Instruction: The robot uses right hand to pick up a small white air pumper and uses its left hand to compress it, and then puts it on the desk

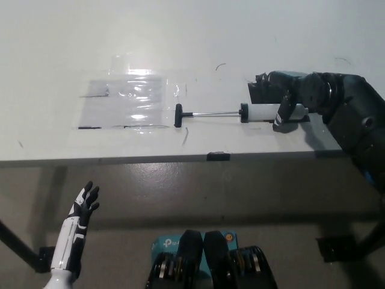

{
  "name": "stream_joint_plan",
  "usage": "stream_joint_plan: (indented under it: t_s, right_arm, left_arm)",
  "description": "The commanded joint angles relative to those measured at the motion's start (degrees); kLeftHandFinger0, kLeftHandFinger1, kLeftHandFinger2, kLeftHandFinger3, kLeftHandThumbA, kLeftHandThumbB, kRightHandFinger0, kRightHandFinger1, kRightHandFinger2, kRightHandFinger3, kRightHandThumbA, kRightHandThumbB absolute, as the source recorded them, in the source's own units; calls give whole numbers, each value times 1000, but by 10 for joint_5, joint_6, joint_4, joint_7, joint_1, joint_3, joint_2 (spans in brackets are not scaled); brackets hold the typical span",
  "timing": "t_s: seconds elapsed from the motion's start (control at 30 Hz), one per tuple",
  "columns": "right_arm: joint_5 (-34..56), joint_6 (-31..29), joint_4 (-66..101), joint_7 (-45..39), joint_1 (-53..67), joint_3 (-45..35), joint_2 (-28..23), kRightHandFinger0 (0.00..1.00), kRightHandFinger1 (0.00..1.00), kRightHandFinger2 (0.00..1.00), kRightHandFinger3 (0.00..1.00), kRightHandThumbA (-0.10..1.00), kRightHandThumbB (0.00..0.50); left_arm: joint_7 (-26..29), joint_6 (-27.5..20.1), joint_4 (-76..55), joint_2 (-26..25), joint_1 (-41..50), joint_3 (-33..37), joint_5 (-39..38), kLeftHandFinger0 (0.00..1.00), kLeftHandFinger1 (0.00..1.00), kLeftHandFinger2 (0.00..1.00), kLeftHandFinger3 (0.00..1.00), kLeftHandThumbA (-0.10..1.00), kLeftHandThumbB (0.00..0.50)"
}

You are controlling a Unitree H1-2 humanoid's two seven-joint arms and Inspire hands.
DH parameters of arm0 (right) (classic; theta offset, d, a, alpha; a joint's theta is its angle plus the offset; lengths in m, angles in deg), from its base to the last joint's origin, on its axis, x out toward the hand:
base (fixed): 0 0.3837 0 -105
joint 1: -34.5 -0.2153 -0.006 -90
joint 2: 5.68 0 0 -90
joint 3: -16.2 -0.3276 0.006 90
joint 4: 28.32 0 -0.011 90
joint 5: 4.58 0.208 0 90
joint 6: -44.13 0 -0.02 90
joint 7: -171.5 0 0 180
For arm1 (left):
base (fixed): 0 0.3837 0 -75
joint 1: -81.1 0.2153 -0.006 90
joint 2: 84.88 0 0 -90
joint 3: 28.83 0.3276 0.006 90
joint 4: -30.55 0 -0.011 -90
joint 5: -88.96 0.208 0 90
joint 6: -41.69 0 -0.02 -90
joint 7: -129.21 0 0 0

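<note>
R hand [287,101] open over pump [262,112] barrel, pump lying on desk [60,48] w/ rod pulled out, black handle twd plastic sheet [129,99]. L hand [84,205] idle below desk edge (fingers spread, holding nothing).

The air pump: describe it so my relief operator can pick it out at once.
On the white desk, look to the right side where the black right hand hovers over a short white cylinder. That is the air pump: a thin metal rod runs left from it to a black T-handle, unlike the flat clear plastic sheet beyond.
</note>
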Motion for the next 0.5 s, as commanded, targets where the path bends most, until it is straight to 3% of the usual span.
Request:
stream_joint_plan:
  t_s: [0.0, 0.2, 0.27, 0.4, 0.43, 0.47]
  right_arm:
    - [-17, -22, -11, -12, -53, 9, 6, 1000, 1000, 1000, 1000, 1000, 404]
    - [-25, -25, -29, -9, -59, 16, 13, 1000, 1000, 1000, 1000, 1000, 409]
    - [-25, -29, -31, -12, -60, 17, 13, 1000, 1000, 1000, 1000, 1000, 401]
    - [-26, -31, -38, -9, -61, 17, 16, 1000, 1000, 1000, 1000, 1000, 409]
    - [-30, -30, -43, -2, -61, 19, 18, 1000, 1000, 1000, 931, 982, 382]
    - [-35, -30, -48, -1, -63, 23, 20, 1000, 1000, 1000, 920, 872, 371]
  left_arm:
    - [-1, -23, -13, -9, -6, -1, -7, 1000, 1000, 1000, 1000, 1000, 19]
    - [0, -23, -13, -11, -7, -2, -4, 1000, 1000, 1000, 1000, 1000, 1]
    - [-1, -17, -15, -9, -6, -2, -6, 1000, 1000, 1000, 1000, 1000, 22]
    - [-3, -20, -16, -10, -6, -1, -7, 1000, 1000, 1000, 1000, 1000, 16]
    - [-3, -25, -13, -12, -7, 0, -5, 1000, 1000, 1000, 1000, 1000, 14]
    - [-4, -23, -14, -14, -9, -1, -5, 1000, 1000, 1000, 1000, 1000, 11]
